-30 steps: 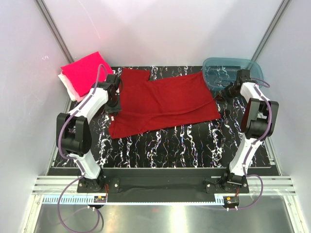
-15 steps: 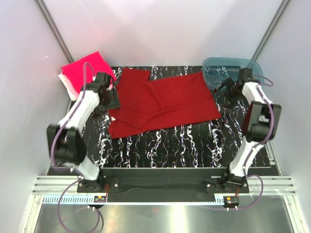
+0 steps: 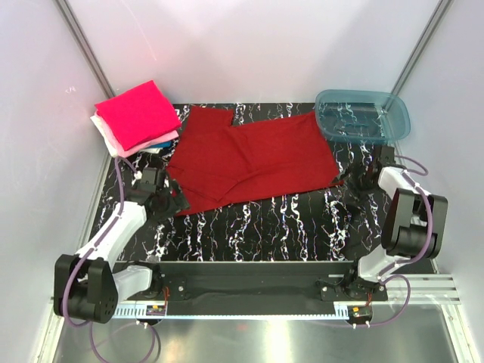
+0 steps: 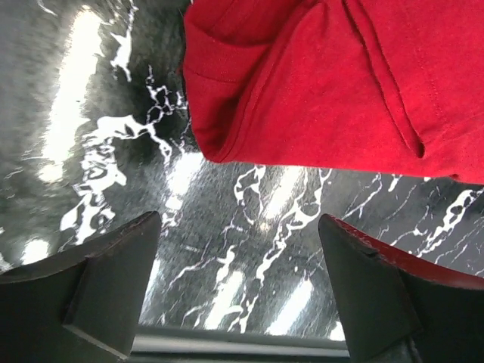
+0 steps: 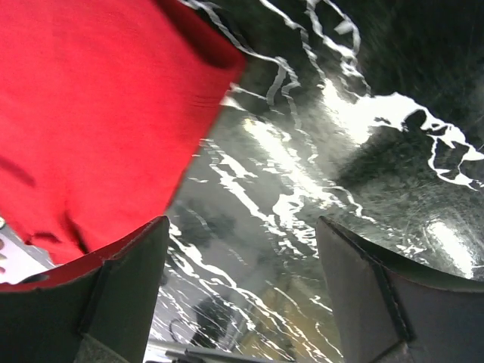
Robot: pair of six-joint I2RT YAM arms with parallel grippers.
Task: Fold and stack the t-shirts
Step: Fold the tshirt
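Top external shows soft dark red t-shirt [image 3: 253, 162] spread flat.

No readable text, no labels, no brands, no numbers anywhere

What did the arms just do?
Both arms pulled back: the left gripper to the near-left corner of the dark red shirt, the right gripper from the tub to the shirt's near-right corner. Both open, empty. Stack and tub stayed put.
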